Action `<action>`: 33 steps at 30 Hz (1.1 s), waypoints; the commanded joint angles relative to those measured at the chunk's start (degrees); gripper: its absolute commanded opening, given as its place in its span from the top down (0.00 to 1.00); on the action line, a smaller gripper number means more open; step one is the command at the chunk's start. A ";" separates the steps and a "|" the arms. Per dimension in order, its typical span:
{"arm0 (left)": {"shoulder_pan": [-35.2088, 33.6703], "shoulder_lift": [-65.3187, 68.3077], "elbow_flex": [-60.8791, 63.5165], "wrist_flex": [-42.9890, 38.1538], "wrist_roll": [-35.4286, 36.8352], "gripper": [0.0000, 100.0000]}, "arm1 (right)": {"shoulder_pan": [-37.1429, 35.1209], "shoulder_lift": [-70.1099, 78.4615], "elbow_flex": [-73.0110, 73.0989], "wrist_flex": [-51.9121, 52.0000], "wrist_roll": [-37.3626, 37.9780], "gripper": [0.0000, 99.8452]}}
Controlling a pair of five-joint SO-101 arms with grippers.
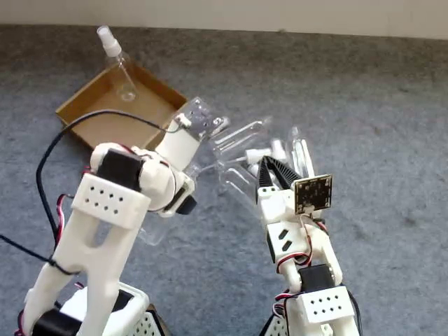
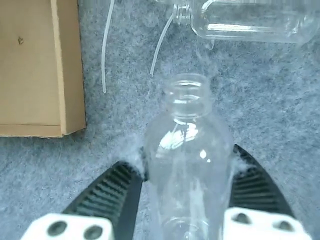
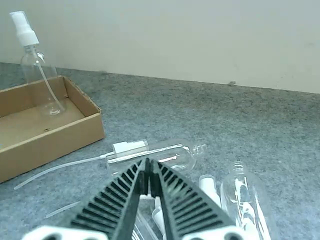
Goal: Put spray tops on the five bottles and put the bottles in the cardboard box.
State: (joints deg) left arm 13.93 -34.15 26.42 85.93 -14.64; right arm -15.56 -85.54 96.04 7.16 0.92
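Note:
My left gripper point(image 2: 185, 162) is shut on a clear open-necked bottle point(image 2: 187, 135), its black fingers point(image 2: 112, 190) against both sides. From above, that bottle point(image 1: 201, 117) sits just off the right corner of the cardboard box point(image 1: 84, 115). A capped bottle point(image 1: 120, 66) with a white spray top stands in the box's far corner; the right wrist view shows it too point(image 3: 37, 70). My right gripper point(image 3: 148, 165) is shut with its fingers pressed together, low over a pile of lying bottles point(image 1: 241, 136) and loose spray tops point(image 1: 257, 154).
Two thin dip tubes point(image 2: 161, 42) lie on the grey carpet between the box wall point(image 2: 70, 70) and another lying bottle point(image 2: 250, 20). A spray top with its tube point(image 3: 127, 146) rests beside a lying bottle point(image 3: 165, 155). Open carpet stretches to the right.

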 commanded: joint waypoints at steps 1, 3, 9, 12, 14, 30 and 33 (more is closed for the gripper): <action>0.66 -7.16 4.97 -6.51 -0.09 0.88 | 0.31 -0.48 9.80 0.31 -0.09 0.99; 0.66 -10.42 8.84 -10.02 -0.09 0.88 | 0.31 -0.48 9.80 0.22 -0.09 0.99; 0.22 -18.51 20.26 -22.77 -0.09 0.88 | 0.31 -0.48 9.80 0.13 -0.09 0.99; -1.45 -21.05 25.45 -29.63 -0.09 0.88 | 0.31 -0.48 9.80 0.13 -0.09 0.99; -3.03 -22.46 29.58 -34.64 -0.09 0.88 | 0.31 -0.48 9.80 0.13 -0.09 0.99; -3.82 -37.32 49.36 -51.96 13.89 0.88 | 0.04 -0.48 9.89 0.13 -0.09 0.99; -3.47 -42.42 52.44 -51.96 14.15 0.88 | 0.04 -0.48 9.89 0.22 -0.09 0.99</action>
State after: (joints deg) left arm 10.51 -71.52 77.76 35.56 -1.71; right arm -15.56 -85.54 96.04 7.16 0.92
